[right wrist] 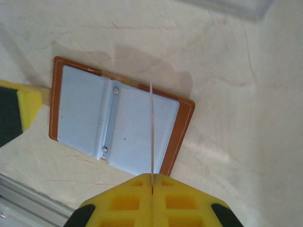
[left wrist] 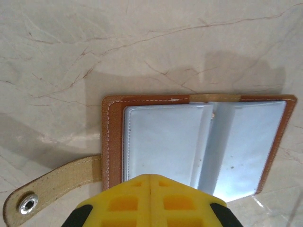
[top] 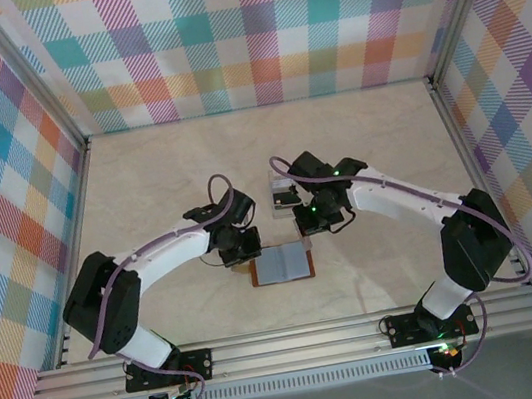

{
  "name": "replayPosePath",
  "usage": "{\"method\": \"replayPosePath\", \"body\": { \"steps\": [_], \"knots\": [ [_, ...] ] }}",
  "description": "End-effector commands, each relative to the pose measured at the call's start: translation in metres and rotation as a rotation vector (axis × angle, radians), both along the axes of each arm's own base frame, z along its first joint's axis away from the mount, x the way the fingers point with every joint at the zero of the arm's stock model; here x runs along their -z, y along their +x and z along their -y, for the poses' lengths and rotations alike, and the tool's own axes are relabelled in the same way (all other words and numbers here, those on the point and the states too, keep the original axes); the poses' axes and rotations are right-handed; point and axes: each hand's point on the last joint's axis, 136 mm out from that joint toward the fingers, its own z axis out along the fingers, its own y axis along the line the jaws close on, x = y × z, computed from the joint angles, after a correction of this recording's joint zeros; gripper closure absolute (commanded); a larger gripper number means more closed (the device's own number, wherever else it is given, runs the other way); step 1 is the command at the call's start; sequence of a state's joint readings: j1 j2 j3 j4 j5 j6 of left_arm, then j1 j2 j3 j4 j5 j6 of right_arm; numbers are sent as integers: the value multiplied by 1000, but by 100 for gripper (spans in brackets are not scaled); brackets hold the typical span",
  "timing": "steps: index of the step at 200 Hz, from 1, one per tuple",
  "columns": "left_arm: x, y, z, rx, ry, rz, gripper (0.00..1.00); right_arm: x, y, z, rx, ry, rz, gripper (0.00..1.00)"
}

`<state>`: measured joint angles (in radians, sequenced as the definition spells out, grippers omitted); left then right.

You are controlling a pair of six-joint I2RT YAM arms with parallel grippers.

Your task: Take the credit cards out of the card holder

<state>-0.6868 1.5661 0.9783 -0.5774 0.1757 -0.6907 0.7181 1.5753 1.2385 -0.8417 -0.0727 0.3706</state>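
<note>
Beige tabletop (top: 141,179): holding closed left fingers (left wrist: 128,201) at strap edge of card holder (left wrist: 161,137); pinching credit card (right wrist: 151,132) edge-on in right fingers (right wrist: 128,201) above it.

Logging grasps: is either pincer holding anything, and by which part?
The right pincer grips a card, seen edge-on, by its near end. The left pincer is shut on nothing visible.

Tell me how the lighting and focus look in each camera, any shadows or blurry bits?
Top external view: even, soft light, no harsh glare. Left wrist view: soft grey shadows beyond the card holder; left gripper crowds the bottom edge. Right wrist view: pale object at top edge out of focus; credit card in the right gripper, edge-on, just a thin line.
</note>
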Motion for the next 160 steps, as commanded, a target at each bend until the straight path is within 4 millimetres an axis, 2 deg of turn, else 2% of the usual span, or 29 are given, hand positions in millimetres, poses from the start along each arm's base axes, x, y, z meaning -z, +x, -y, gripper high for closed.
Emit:
{"method": "replayPosePath", "body": {
  "steps": [1,20,37,82,103,117,160],
  "knots": [
    [-3,-4,-12,-15,24,18,93,-12,9,5,-246,-64,125,100],
    [-4,-4,-15,-27,18,34,93,-6,9,0,-465,-80,165,100],
    [-4,-5,-16,-16,10,40,93,-2,21,6,-593,-160,216,100],
    [-4,-9,-30,-39,2,57,92,-10,39,7,-964,-272,295,100],
    [-3,-12,-36,-56,-3,61,89,-15,54,10,-1041,-322,318,100],
    [-5,-13,-40,-66,-8,66,87,-25,68,8,-1059,-328,355,100],
    [-10,-17,-47,-92,-12,82,86,-42,103,3,-1119,-355,408,100]
  ]
}}
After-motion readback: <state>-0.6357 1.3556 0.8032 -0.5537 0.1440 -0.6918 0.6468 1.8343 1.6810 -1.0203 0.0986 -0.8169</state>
